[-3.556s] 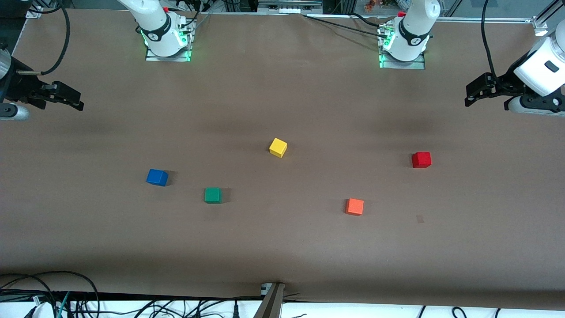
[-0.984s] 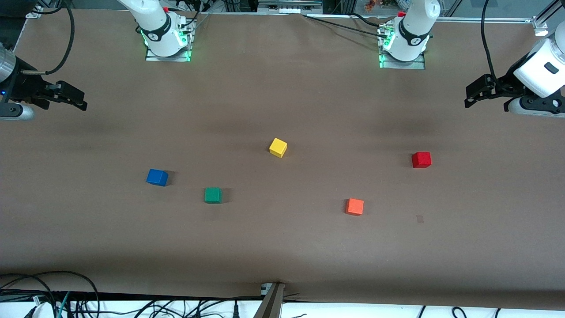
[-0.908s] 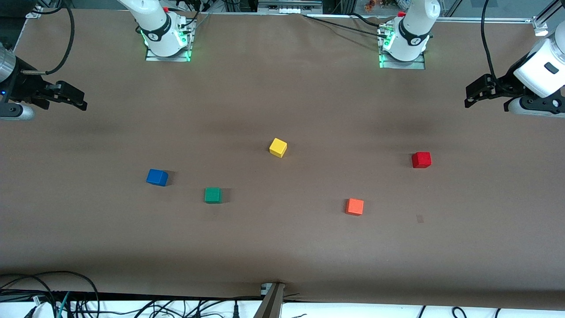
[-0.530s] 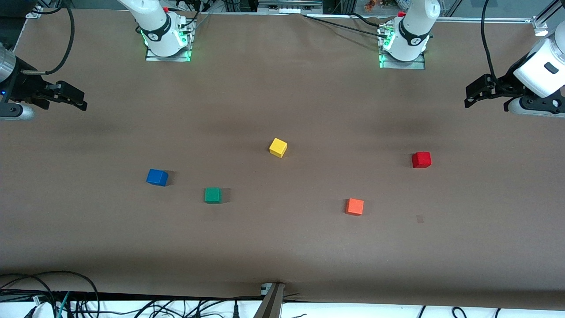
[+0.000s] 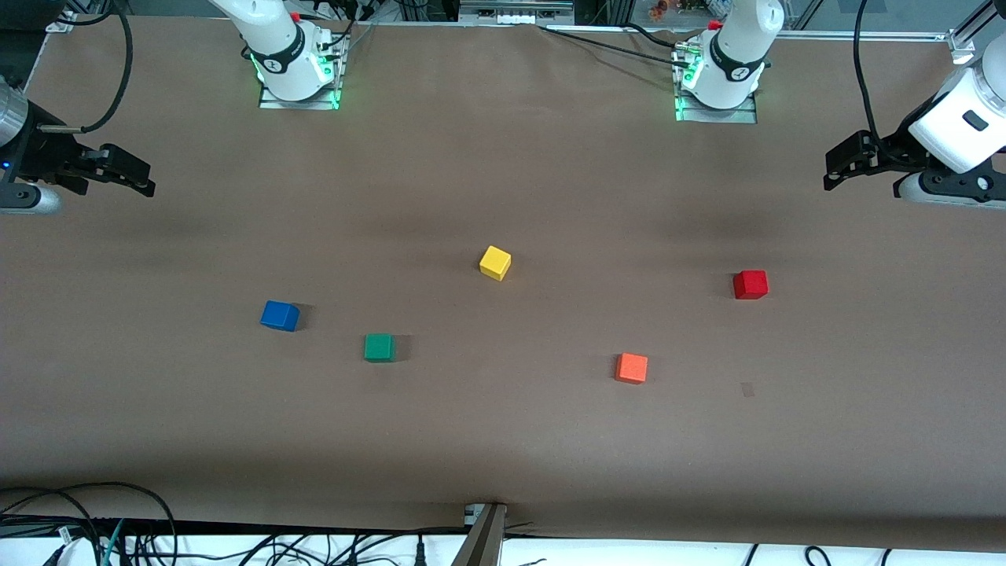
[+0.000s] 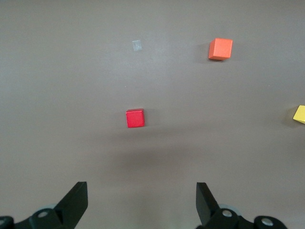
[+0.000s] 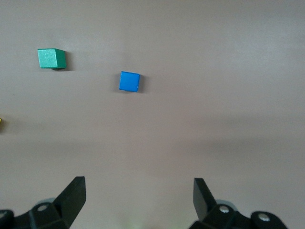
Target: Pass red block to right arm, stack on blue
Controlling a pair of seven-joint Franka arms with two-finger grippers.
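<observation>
Left wrist view first: my left gripper (image 6: pixel 141 205) hangs in the air with its two black fingers spread wide and nothing between them. Ahead of the fingers, roughly on the line of the gap between them, the red block (image 6: pixel 135 118) sits flat on the brown table (image 6: pixel 57 95), untouched and apart from the fingertips. Past it lie a small pale mark (image 6: pixel 137 45) on the table and the orange cube (image 6: pixel 220 48), and the yellow cube (image 6: pixel 299 114) shows only partly at the frame's edge.

In the right wrist view my right gripper (image 7: pixel 138 202) is likewise spread open and empty. The blue cube (image 7: pixel 129 81) lies ahead of its gap on the table, clear of the fingers, with the green cube (image 7: pixel 51 58) beside it and a little farther from the gripper.

From the front view, my left gripper (image 5: pixel 842 161) hovers over the left arm's end of the table, and the red block (image 5: pixel 750 284) rests on the table short of it, toward the middle. My right gripper (image 5: pixel 126 173) hovers over the right arm's end, with the blue cube (image 5: pixel 279 315) the closest cube to it. The green cube (image 5: pixel 379 347), yellow cube (image 5: pixel 494 262) and orange cube (image 5: pixel 631 367) lie between the red and blue ones, all well apart.
</observation>
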